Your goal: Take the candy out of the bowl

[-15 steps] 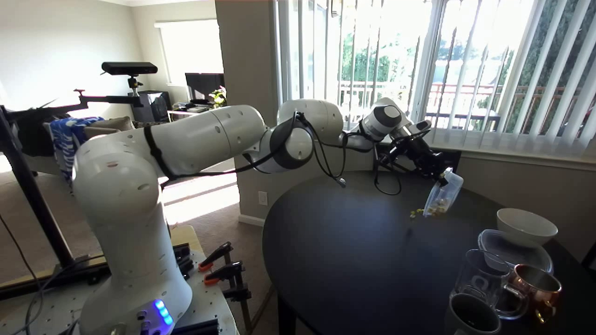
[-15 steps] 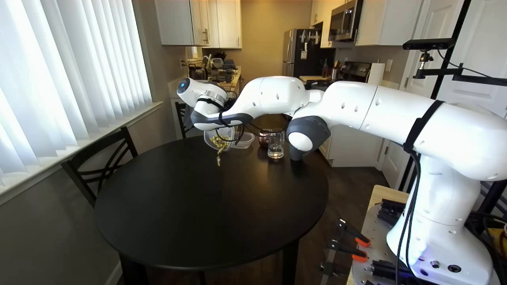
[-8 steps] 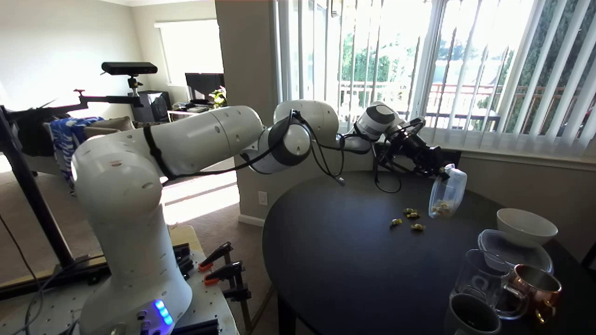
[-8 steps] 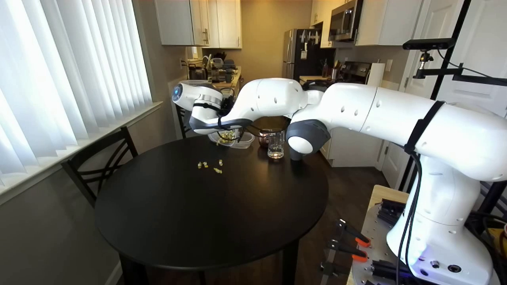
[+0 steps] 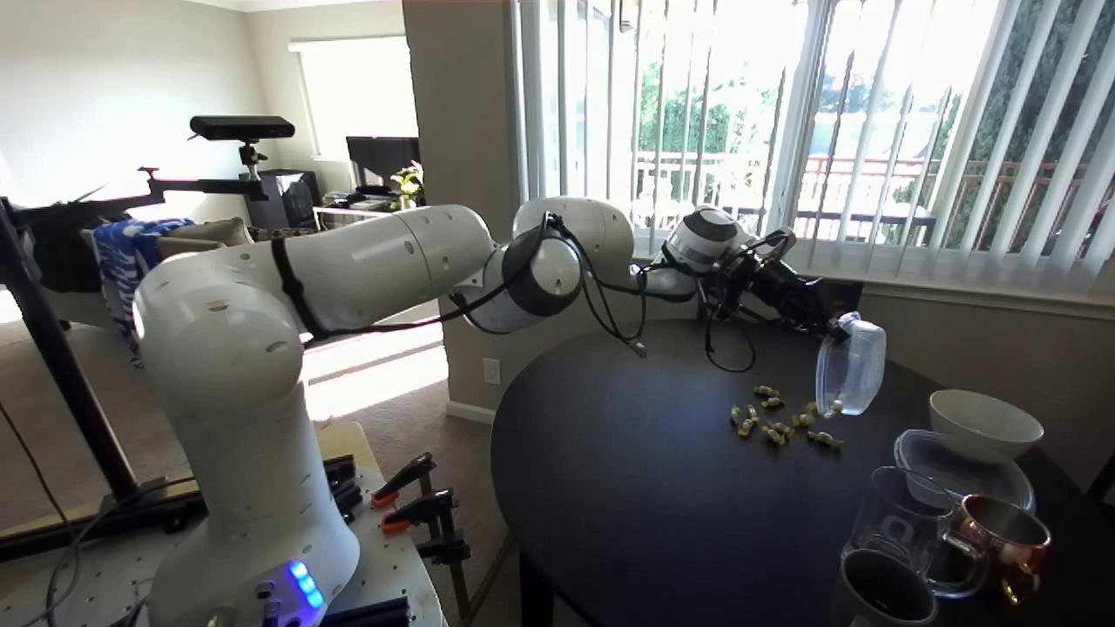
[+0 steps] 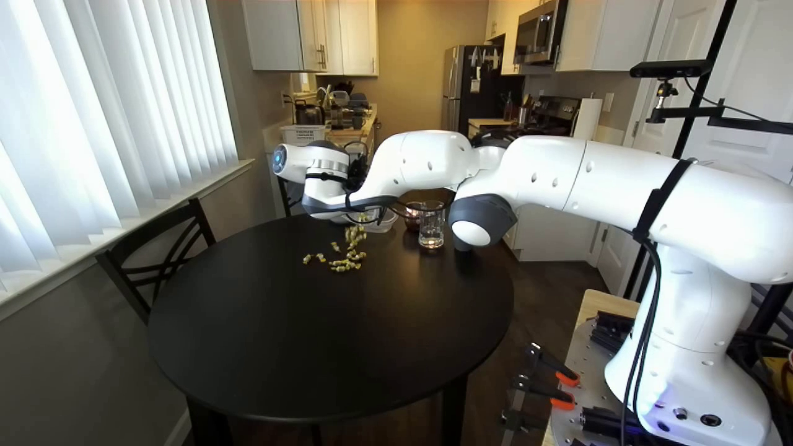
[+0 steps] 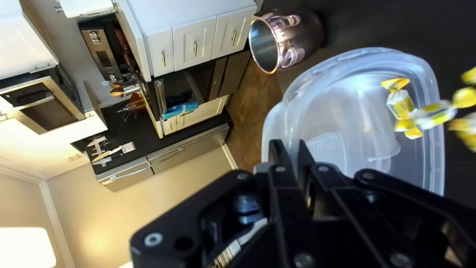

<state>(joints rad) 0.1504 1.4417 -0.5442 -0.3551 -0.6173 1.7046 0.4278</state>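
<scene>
More candy [image 5: 773,433] has landed on the dark table [image 5: 645,470] since the earlier frame: in an exterior view, where a few pieces lay a moment ago, a loose scatter now reaches to just beside the lower edge of the bowl [image 5: 861,366]. That bowl has shifted slightly right and lower, tipped onto its side with its mouth facing left; the heap seen in it before is down to a piece or so at the bottom edge. The gripper [image 5: 839,329] has it by the upper edge. White round bowl [image 5: 984,435], clear container [image 5: 989,483], glass mug [image 5: 897,522], copper mug [image 5: 1015,547] and dark cup [image 5: 884,588] stand where they stood.

In an exterior view, the arm [image 6: 427,162] sits lower than before and hides the gripper and most of the bowl. Below it, pieces [image 6: 346,266] trail onto the table; whether the uppermost are in the air, I cannot tell.

In the wrist view, the fingers [image 7: 278,149] are close together, the bowl's rim pinched between them. One candy rests against the inner wall, another, blurred, crosses the rim, and more are blurred beyond it.
</scene>
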